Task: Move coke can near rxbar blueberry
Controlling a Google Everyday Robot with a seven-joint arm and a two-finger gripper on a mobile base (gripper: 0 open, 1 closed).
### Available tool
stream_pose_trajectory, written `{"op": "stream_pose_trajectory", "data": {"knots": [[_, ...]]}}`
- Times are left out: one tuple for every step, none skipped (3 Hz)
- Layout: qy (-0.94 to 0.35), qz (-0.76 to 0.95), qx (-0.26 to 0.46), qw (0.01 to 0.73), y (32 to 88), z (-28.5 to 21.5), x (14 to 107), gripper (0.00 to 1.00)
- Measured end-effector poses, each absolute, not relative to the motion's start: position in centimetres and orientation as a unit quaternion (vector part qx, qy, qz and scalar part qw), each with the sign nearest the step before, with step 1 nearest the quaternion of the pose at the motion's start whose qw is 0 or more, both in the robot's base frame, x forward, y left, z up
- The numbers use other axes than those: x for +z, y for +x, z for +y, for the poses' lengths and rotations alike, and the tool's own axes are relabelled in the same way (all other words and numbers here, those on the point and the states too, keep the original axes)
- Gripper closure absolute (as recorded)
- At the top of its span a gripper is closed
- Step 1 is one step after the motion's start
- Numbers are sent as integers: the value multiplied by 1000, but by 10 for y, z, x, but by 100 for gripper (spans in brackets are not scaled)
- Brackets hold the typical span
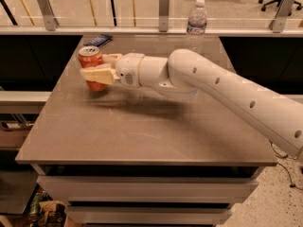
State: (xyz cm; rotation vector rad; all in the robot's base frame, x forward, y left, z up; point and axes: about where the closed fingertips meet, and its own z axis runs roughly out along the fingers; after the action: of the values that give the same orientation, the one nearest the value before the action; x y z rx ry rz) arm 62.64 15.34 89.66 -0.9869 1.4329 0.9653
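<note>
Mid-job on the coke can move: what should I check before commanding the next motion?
1. Gripper shut on coke can, a finger on each side: ok.
2. Can upright: ok.
3. Can lifted off the table: cannot tell.
4. Rxbar blueberry in view, flat at the far edge behind the can: ok.
5. Path from can to bar free: ok; water bottle stands well aside.

Gripper point(93, 66) hangs over the brown tabletop point(142, 141); behind it a glass railing point(142, 30) with metal posts point(164, 8), speckled floor point(270, 197) far to its right
</note>
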Motion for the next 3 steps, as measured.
{"op": "stream_pose_trajectory", "data": {"knots": [[-418,609,400,542,640,148,907,100],[-415,609,382,558,659,137,922,100],[-411,608,360,576,684,123,938,100]]}}
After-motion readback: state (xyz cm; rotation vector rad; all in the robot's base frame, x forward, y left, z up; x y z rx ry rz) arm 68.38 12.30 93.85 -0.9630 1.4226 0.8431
